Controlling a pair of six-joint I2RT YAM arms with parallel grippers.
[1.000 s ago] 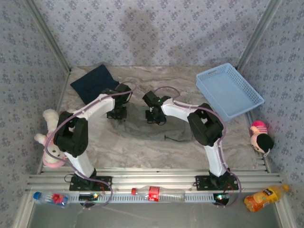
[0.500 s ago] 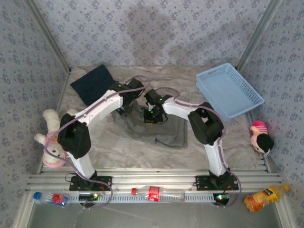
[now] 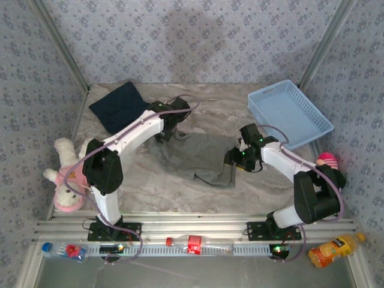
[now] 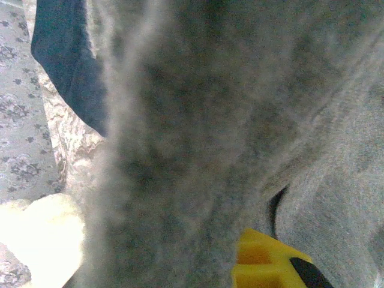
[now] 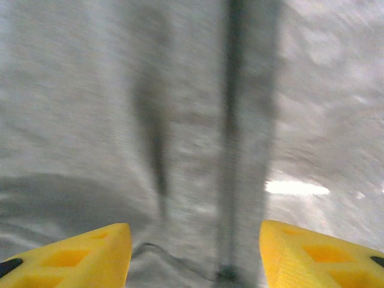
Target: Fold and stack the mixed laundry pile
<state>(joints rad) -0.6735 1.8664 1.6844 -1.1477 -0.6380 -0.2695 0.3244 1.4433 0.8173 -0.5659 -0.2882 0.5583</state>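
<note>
The grey-olive garment [image 3: 201,157] lies spread and rumpled at the table's middle. My left gripper [image 3: 167,129] is at its far left corner, and grey cloth [image 4: 198,120] hangs blurred right against the left wrist camera beside one yellow fingertip [image 4: 264,264], so the gripper looks shut on the cloth. My right gripper [image 3: 235,159] hovers at the garment's right edge; in its wrist view it [image 5: 192,258] is open, the yellow fingers [image 5: 78,255] wide apart over grey fabric [image 5: 180,120]. The dark navy T-shirt [image 3: 120,105] lies folded at the back left, its edge [image 4: 66,66] showing past the cloth.
A light blue basket [image 3: 290,114] stands at the back right. A white plush toy [image 3: 66,174] lies at the left edge and a pink-and-black plush [image 3: 329,171] at the right edge. Bottles [image 3: 335,248] rest along the front rail.
The right arm has swung from the middle out to the right and its gripper has let go. The grey garment now reaches a little further forward. The left gripper has shifted a little further back.
</note>
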